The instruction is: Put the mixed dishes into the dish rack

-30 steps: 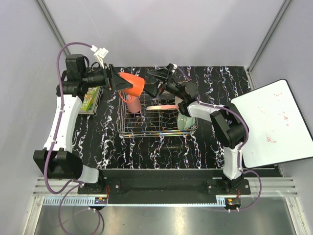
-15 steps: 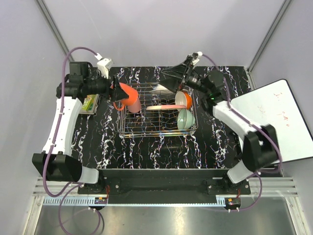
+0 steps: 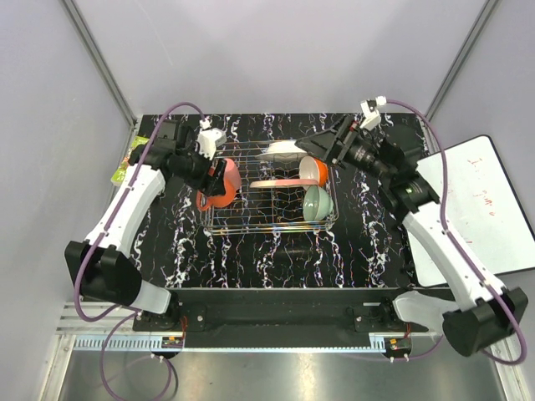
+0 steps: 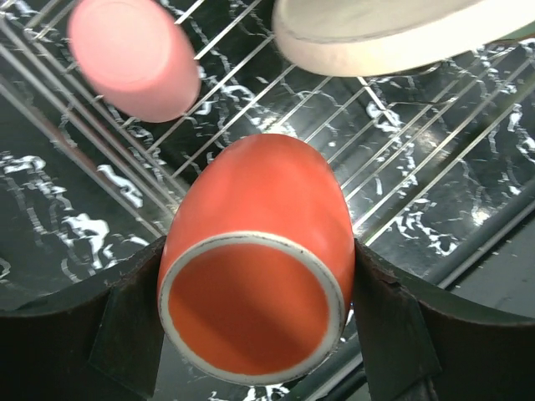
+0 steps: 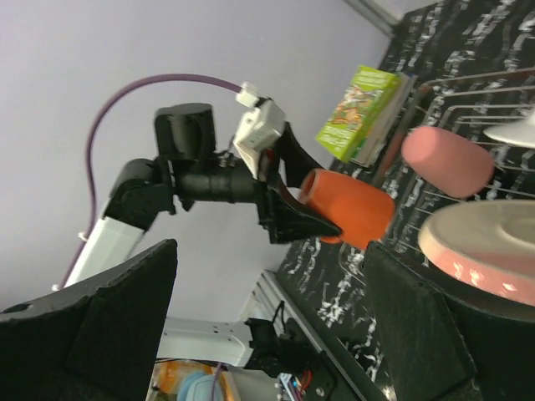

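At the left end of the dish rack, we have lowered the orange handled mug, pinched in left fingers; right fingers, spread empty, have withdrawn; release seems next.

Two plates — two bowls — two cups

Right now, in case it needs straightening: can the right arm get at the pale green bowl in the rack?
Probably yes. The right gripper hangs open, empty, by the right end of the dish rack, where the pale green bowl stands uncovered; only the orange bowl crowds it.
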Action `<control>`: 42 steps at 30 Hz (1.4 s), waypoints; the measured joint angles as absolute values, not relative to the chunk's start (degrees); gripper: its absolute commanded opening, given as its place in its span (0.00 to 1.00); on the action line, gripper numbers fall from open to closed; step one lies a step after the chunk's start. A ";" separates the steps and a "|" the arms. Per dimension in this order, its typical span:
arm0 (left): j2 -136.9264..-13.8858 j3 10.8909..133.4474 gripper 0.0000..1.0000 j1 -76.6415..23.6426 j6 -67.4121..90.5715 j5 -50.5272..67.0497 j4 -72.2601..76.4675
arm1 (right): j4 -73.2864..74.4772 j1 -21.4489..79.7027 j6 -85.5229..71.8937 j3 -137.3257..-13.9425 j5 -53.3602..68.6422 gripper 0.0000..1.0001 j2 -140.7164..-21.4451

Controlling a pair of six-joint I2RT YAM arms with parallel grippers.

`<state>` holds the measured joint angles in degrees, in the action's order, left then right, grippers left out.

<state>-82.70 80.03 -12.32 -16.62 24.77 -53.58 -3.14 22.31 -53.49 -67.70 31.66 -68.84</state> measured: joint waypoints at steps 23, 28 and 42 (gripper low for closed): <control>-88.75 80.88 0.00 -13.02 -17.19 18.85 -52.62 | 17.45 21.47 -41.45 -63.26 18.35 1.00 -55.07; -89.65 80.01 0.00 -14.06 -17.06 17.91 -51.16 | 17.96 21.47 -40.75 -62.92 17.43 1.00 -54.65; -91.44 77.28 0.00 -16.80 -16.49 14.02 -47.64 | 18.35 21.41 -39.86 -59.83 17.12 1.00 -52.84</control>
<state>-91.44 77.28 -16.80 -16.49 14.02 -47.64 18.35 21.41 -39.86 -59.83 17.12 -52.84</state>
